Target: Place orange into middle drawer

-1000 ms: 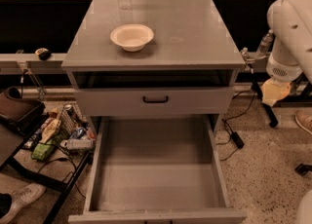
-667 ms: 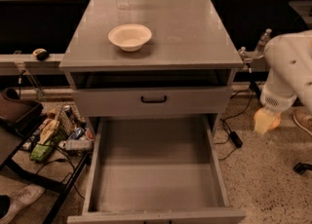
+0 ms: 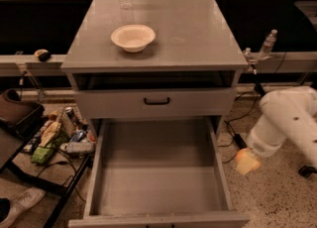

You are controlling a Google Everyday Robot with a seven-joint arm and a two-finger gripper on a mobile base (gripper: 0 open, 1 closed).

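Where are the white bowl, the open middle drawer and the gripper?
white bowl (image 3: 132, 36): camera view, its inner hollow.
middle drawer (image 3: 158, 185): camera view, its bare floor.
gripper (image 3: 246, 162): camera view, its tip, outside the drawer's right wall.
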